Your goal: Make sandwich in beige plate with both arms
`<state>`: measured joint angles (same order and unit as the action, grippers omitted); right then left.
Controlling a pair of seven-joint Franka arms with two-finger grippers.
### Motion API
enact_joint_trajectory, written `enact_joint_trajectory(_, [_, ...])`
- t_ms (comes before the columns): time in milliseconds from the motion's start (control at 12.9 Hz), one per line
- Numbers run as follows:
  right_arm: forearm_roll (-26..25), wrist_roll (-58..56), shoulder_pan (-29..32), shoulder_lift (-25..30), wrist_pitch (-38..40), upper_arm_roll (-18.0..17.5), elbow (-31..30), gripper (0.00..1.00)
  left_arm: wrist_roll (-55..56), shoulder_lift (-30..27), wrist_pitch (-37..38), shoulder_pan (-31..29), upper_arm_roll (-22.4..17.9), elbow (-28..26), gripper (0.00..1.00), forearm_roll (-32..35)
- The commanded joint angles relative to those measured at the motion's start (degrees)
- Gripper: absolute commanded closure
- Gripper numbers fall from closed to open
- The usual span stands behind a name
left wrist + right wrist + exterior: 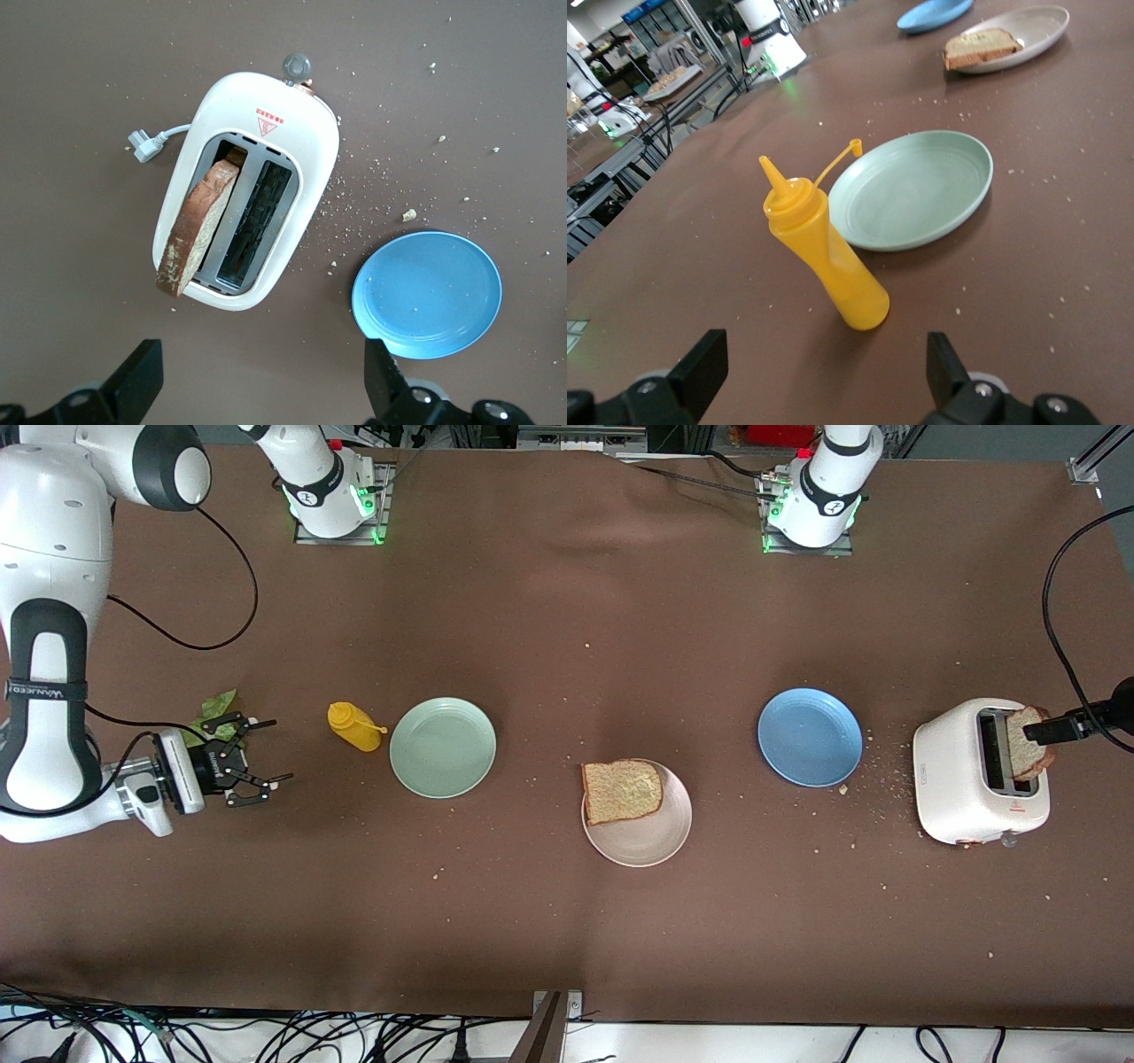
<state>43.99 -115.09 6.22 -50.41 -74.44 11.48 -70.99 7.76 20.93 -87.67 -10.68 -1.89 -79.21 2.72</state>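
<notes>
Sandwich risk: your open left gripper [257, 390] is hovering over the white toaster [248, 212]; brown bread slice [199, 226] is leaning, possibly slipping; open right gripper [252, 762] is moving near the green lettuce leaf [213, 713]

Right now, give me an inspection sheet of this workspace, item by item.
Surface: brown table cover, crumbs scattered, thickest beside the toaster.
Job's things: one bread slice on the beige plate; second bread slice standing in a slot of the white toaster; lettuce leaf on the table at the right arm's end.
Clutter: yellow squeeze bottle, cap off, beside the mint-green plate; blue plate.
Grippers: left gripper open over the toaster; right gripper open, empty, low beside the lettuce leaf.
Cables: toaster plug unplugged.
Surroundings: loose cables along the near edge.
</notes>
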Motion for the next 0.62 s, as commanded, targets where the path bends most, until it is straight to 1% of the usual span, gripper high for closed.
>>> enact_joint_trajectory(0, [-8.4, 8.6, -1.5, 3.1, -3.9, 0.6, -0.9, 0.01, 0.1, 0.2, -0.1, -0.3, 0.6, 0.5, 0.0, 1.4])
enact_joint_trajectory(78, [-12.5, 11.6, -1.6, 4.2, -6.0, 0.5, -1.0, 0.01, 0.1, 0.2, -0.1, -0.3, 0.6, 0.5, 0.0, 1.4])
enact_joint_trajectory(233, [-17.8, 18.0, -2.1, 5.4, -10.2, 0.5, -2.9, 0.01, 0.1, 0.2, -0.1, -0.3, 0.6, 0.5, 0.0, 1.4])
enact_joint_trajectory(389, [-20.9, 24.0, -2.4, 6.9, -16.3, 0.5, -7.7, 0.01, 0.1, 0.2, -0.1, -0.3, 0.6, 0.5, 0.0, 1.4])
enact_joint_trajectory(544, [-23.6, 31.2, -3.1, 10.8, -23.1, 0.5, -15.0, 0.03, 0.1, 0.2, -0.1, -0.3, 0.6, 0.5, 0.0, 1.4])
